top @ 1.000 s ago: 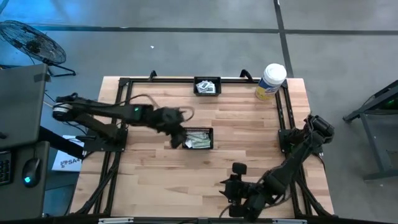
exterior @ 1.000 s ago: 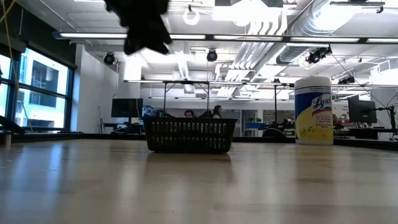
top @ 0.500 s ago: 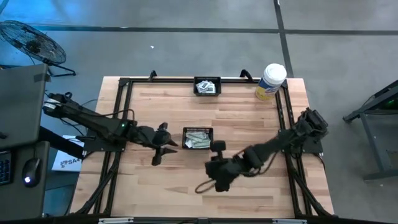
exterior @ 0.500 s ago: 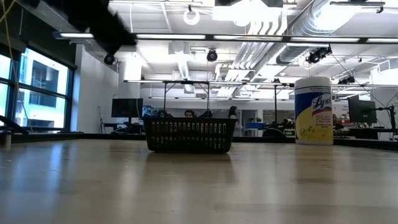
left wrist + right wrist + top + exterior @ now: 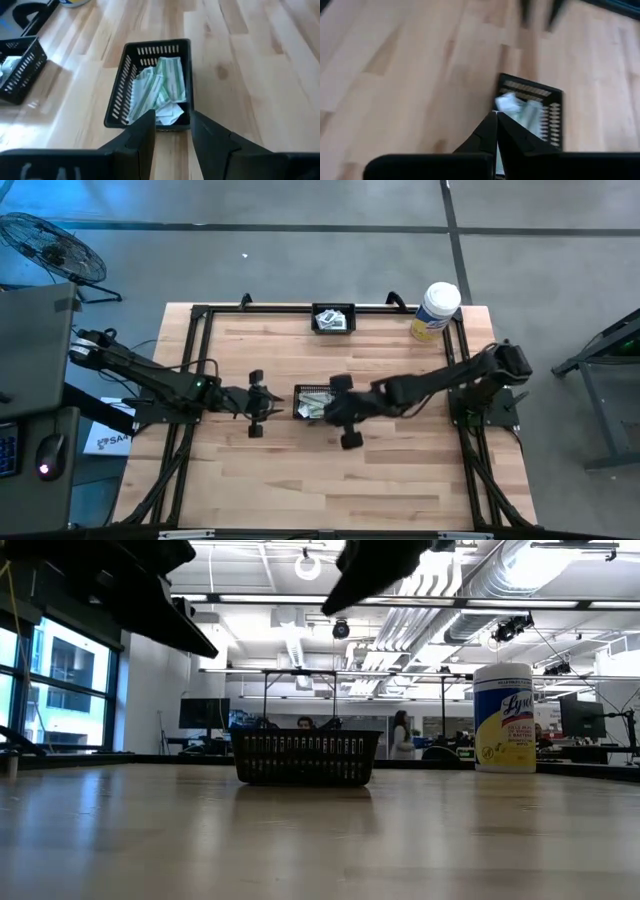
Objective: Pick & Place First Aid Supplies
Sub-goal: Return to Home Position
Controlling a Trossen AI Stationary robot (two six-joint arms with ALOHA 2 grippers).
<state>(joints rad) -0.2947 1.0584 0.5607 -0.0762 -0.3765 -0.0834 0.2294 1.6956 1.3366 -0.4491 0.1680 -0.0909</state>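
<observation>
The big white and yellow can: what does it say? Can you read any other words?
"Lys": on the canister, low view; the rest turns out of sight.
Small print below it: too small to read.
Print on the packets in the basket: too blurred to read.
No other readable text.

Between left tool [image 5: 272, 402] and right tool [image 5: 326, 409], supplies [image 5: 160, 85] fill the centre basket [image 5: 116, 102].
</observation>
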